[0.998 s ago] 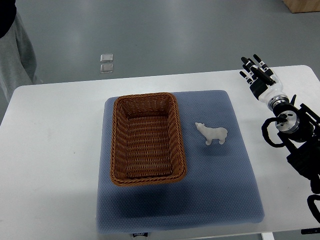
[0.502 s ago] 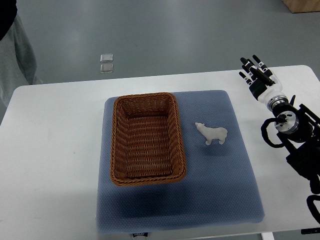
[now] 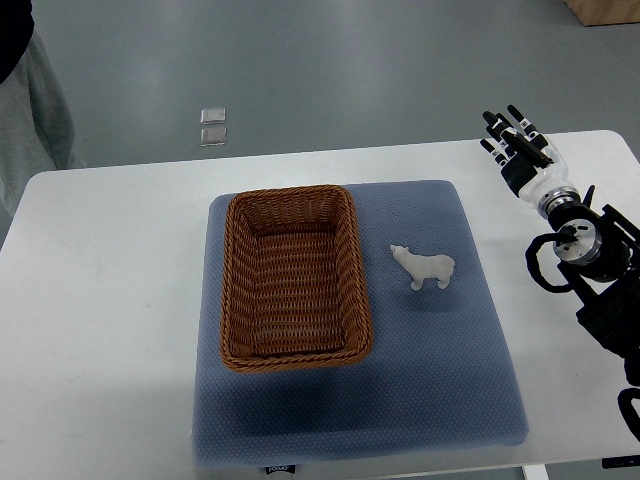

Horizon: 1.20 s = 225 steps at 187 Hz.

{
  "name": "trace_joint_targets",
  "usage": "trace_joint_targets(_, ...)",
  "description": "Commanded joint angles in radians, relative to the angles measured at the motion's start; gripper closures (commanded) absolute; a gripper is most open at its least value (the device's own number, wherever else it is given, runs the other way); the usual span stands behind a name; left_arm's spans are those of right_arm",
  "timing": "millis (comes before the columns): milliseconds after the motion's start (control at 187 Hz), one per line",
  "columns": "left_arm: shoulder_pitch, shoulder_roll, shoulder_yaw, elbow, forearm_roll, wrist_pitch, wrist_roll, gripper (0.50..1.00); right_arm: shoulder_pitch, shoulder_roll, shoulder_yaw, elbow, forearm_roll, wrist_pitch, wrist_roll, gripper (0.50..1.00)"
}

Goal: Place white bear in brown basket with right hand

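A small white bear (image 3: 424,267) stands on the blue mat (image 3: 440,360), just right of the brown wicker basket (image 3: 236,300). The basket is rectangular and holds nothing. My right hand (image 3: 512,139) hovers over the table's far right corner, fingers spread and pointing away, holding nothing. It is well to the right of the bear and farther back. Its arm (image 3: 585,250) runs down along the right edge. The left arm does not show.
The white table (image 3: 110,300) carries the mat. A person's grey sleeve (image 3: 30,100) shows at the upper left edge. Two small clear squares (image 3: 213,127) lie on the floor beyond the table.
My right hand has hardly moved. The bear and basket have not moved.
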Motion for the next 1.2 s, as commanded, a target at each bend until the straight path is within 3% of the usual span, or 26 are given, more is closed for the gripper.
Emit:
trace_joint_targets(0, 0.000, 0.000, 0.000, 0.000, 0.000, 0.000, 0.000, 0.500, 0.003, -0.005, -0.021, 0.009, -0.004, 0.010, -0.001, 0.574)
trace_joint_targets(443, 0.000, 0.000, 0.000, 0.000, 0.000, 0.000, 0.000, 0.500, 0.032, -0.150, -0.162, 0.092, -0.002, 0.008, -0.001, 0.574)
trace_joint_targets(939, 0.000, 0.000, 0.000, 0.000, 0.000, 0.000, 0.000, 0.500, 0.066, -0.178, -0.181, 0.095, -0.055, 0.011, -0.005, 0.574)
trace_joint_targets(1196, 0.000, 0.000, 0.000, 0.000, 0.000, 0.000, 0.000, 0.500, 0.163, -0.227, -0.337, 0.095, -0.156, 0.014, -0.010, 0.574)
